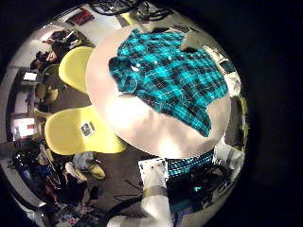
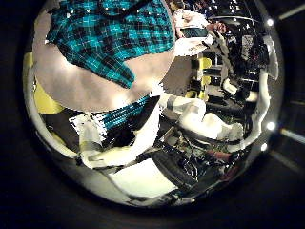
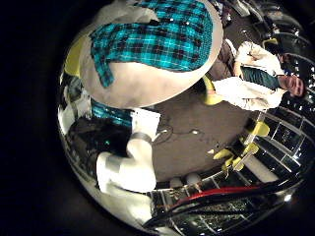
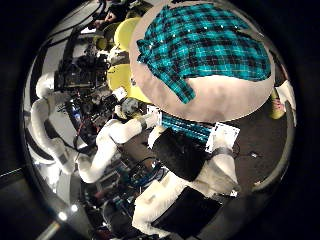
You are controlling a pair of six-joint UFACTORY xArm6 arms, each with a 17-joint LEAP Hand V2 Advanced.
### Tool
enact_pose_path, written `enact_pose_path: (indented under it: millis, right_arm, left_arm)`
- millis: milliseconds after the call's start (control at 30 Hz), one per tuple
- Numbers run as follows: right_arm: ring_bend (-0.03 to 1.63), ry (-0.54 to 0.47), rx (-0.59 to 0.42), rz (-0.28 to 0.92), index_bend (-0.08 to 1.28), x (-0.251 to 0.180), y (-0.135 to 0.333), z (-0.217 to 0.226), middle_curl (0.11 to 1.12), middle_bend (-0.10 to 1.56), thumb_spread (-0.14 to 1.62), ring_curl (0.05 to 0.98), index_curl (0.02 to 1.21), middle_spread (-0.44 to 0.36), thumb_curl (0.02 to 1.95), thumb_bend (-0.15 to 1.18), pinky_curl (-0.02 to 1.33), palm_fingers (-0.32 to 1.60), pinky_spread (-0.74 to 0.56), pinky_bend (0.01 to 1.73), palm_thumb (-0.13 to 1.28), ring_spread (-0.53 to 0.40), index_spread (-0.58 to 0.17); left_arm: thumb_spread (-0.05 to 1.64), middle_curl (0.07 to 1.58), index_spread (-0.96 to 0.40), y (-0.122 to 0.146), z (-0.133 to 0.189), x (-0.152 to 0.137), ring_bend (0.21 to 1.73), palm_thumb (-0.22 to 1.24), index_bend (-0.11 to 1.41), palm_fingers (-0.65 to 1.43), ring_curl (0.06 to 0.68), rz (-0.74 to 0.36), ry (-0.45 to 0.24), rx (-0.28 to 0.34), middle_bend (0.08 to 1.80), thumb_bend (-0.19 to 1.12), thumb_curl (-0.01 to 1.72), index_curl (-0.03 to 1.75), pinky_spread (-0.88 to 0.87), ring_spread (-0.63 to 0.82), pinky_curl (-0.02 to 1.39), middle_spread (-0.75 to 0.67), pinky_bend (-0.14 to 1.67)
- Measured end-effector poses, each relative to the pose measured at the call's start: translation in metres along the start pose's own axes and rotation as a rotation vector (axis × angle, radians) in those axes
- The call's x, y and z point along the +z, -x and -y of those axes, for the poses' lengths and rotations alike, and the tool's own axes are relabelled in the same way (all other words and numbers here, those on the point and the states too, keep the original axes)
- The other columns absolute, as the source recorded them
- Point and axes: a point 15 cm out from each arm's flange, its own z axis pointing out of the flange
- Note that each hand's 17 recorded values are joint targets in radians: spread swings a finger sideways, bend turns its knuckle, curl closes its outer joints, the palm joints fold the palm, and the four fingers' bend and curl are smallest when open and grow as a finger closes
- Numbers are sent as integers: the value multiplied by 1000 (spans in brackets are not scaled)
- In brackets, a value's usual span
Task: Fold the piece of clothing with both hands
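A plaid shirt [image 1: 170, 71] lies spread flat on a round table [image 1: 142, 118], seen large and from above in all four palm views. Its collar and sleeves are laid out, and one end reaches the table's rim. My left hand [image 1: 151, 184] hangs well above the table beside its edge, with fingers [image 2: 186, 114] reaching straight in and holding nothing. My right hand [image 4: 195, 165] is equally high over the shirt [image 4: 205, 45], off the table's [image 4: 215, 100] edge. Its fingers [image 3: 133, 157] are also relaxed and empty. Neither hand touches the cloth.
Two chairs [image 1: 80, 132] stand close against the table's side, with another chair [image 3: 212, 93] at the opposite side. Desks and equipment [image 4: 85, 75] crowd the floor around the table.
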Motion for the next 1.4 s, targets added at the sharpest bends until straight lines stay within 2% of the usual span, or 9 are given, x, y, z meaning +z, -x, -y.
enact_pose_path:
  millis: [267, 400, 500, 567, 700, 933, 1033, 1233, 1400]
  right_arm:
    - [908, -21, 44, 9, 180, -4, -11, -3, 393, 403, 1380, 202, 340, -28, 249, -9, -1, 404, 334, 763, 389, -53, -350]
    - [907, -22, 53, 8, 179, -5, -13, -4, 395, 406, 1386, 202, 341, -31, 248, -8, -1, 405, 335, 762, 392, -54, -350]
    - [912, -27, 56, 4, 182, -7, -14, -4, 395, 405, 1391, 204, 342, -32, 247, -8, -2, 408, 335, 759, 395, -54, -351]
    - [912, -21, 60, -12, 183, -10, -17, -7, 395, 405, 1391, 205, 343, -32, 250, -7, -2, 410, 335, 758, 400, -54, -351]
    - [914, -1, 93, -92, 179, -20, -37, -17, 395, 408, 1396, 205, 344, -35, 250, -7, -1, 414, 328, 755, 416, -54, -352]
    - [917, 19, 118, -176, 179, -25, -60, -25, 395, 408, 1389, 205, 344, -39, 253, -10, -2, 411, 322, 753, 421, -54, -353]
    - [910, 23, 114, -197, 179, -26, -66, -28, 393, 405, 1386, 203, 344, -44, 254, -11, -1, 403, 318, 760, 419, -60, -358]
    - [905, 35, 104, -202, 174, -24, -73, -31, 392, 398, 1372, 201, 341, -49, 256, -13, 0, 393, 312, 772, 408, -69, -362]
    - [904, 39, 98, -200, 176, -24, -77, -34, 392, 399, 1366, 203, 338, -50, 259, -11, -1, 392, 310, 777, 404, -72, -362]
  left_arm:
    - [1118, 420, -185, -2, -1, 0, 652, 172, 179, 414, 94, 1, 1, -4, 225, -20, 285, 391, 282, 183, 253, 12, 312]
    - [1120, 420, -186, -11, -1, 9, 649, 178, 182, 417, 93, 5, 21, 27, 228, -18, 285, 392, 281, 175, 252, 4, 309]
    - [1119, 417, -179, -26, -2, 26, 650, 211, 173, 395, 94, 26, 61, 88, 212, -13, 293, 391, 279, 179, 254, 15, 313]
    - [1108, 414, -152, -29, -1, 40, 656, 222, 150, 337, 101, 86, 87, 139, 182, -18, 296, 384, 285, 199, 265, 37, 335]
    - [1066, 395, -113, -33, 5, 68, 687, 215, 150, 257, 115, 196, 102, 229, 167, -29, 299, 366, 299, 231, 276, 77, 355]
    - [956, 368, -89, -35, 10, 119, 721, 182, 151, 181, 133, 265, 107, 325, 183, -35, 299, 341, 319, 263, 293, 99, 396]
    - [926, 360, -88, -34, 11, 132, 727, 176, 145, 151, 139, 285, 118, 345, 177, -36, 301, 332, 321, 268, 302, 100, 420]
    - [883, 346, -76, -30, 18, 165, 749, 157, 130, 43, 156, 337, 189, 360, 185, -34, 306, 297, 358, 329, 322, 153, 475]
    - [871, 346, -66, -28, 32, 177, 744, 172, 175, 91, 156, 390, 186, 362, 209, -27, 312, 300, 373, 332, 313, 164, 461]
